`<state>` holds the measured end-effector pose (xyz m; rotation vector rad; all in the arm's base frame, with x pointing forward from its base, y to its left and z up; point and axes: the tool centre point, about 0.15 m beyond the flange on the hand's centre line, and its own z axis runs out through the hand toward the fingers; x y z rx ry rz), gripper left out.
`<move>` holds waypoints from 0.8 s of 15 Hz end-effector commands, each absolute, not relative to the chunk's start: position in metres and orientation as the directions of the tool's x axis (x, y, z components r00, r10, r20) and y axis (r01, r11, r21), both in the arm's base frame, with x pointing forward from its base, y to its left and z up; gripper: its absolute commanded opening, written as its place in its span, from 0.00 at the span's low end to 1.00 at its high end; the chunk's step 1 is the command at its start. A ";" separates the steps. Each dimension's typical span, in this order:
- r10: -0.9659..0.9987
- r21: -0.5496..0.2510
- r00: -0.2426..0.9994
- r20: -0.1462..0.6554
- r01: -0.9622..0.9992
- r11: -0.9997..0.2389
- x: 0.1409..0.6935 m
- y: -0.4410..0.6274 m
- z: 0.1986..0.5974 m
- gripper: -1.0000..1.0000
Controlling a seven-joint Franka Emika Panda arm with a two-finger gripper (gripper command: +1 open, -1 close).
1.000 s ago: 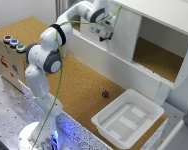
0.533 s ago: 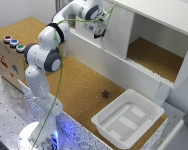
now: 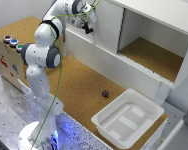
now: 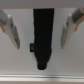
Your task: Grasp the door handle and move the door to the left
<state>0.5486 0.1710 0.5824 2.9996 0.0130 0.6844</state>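
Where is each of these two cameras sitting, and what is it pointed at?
Exterior view: high, off the arm, looking down across the cork table at the cabinet, tray and whole arm.
Wrist view: on the wrist, close to the white door, facing a dark handle between the two fingers; only those show.
Shared: the gripper at the door.

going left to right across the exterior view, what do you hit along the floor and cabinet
coloured buttons on the box → robot arm's base column → gripper at the white door → small dark object on the cork → white plastic tray → open cabinet compartment
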 end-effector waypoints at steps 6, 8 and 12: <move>-0.135 0.113 0.905 0.403 -0.195 -0.974 0.515 0.200 0.589 1.00; -0.169 0.134 0.902 0.397 -0.239 -0.962 0.508 0.185 0.591 1.00; -0.216 0.162 0.905 0.367 -0.291 -0.943 0.494 0.165 0.591 1.00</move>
